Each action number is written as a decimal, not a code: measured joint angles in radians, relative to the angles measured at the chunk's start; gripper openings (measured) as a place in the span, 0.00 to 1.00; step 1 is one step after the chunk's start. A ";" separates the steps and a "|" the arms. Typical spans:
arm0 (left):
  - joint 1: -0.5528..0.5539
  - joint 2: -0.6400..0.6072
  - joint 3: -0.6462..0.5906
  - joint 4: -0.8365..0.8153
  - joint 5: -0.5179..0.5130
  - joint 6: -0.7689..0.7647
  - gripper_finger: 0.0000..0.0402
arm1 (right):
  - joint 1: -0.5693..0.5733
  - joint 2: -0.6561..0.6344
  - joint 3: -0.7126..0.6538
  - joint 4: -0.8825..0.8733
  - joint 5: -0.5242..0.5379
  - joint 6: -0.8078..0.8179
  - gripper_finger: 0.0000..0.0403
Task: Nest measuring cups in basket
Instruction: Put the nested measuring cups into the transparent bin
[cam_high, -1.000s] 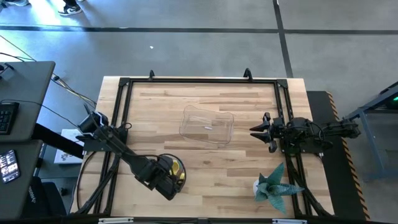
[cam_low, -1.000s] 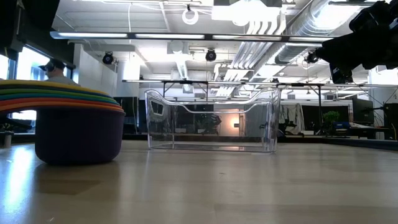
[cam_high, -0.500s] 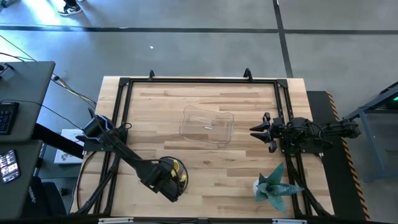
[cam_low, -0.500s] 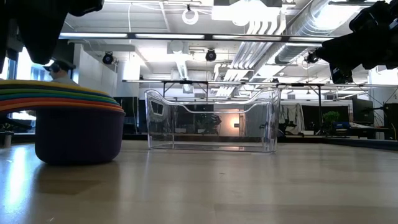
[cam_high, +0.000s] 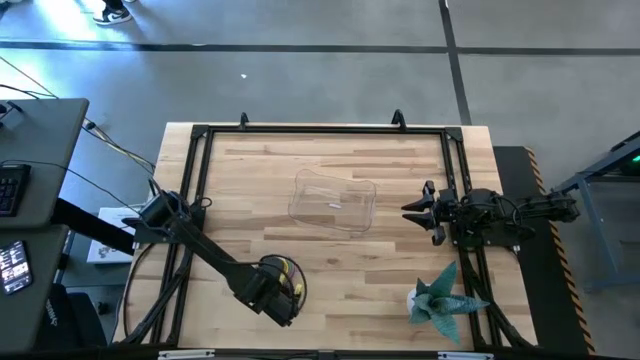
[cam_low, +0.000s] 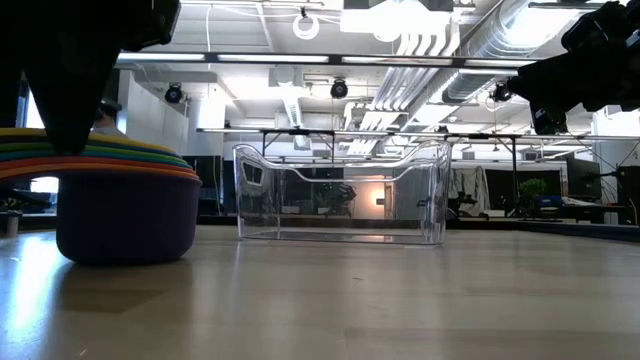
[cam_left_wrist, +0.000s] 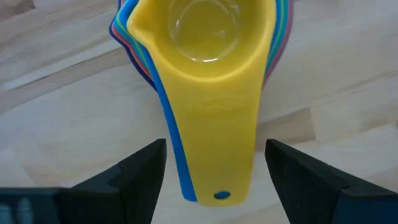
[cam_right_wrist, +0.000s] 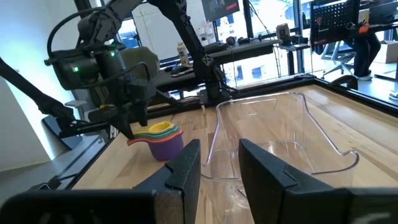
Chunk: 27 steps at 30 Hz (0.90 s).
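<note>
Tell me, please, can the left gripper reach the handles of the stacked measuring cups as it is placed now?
Probably yes. The left gripper is open, with one finger on each side of the handles of the measuring cups, and nothing lies between them. The basket stands apart, farther up the table.

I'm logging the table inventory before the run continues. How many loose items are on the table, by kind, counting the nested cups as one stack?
Stack of nested measuring cups: 1
Clear basket: 1
Potted plant: 1
Total: 3
</note>
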 joint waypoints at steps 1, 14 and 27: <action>0.000 0.005 0.000 0.001 0.000 0.000 0.66 | 0.000 0.000 0.000 0.000 0.000 0.000 0.25; 0.021 0.054 0.000 0.032 -0.003 0.079 0.66 | 0.000 0.000 0.000 0.000 0.000 0.000 0.25; 0.022 0.054 0.000 0.003 -0.001 0.079 0.46 | 0.000 0.000 0.000 0.000 0.000 0.000 0.25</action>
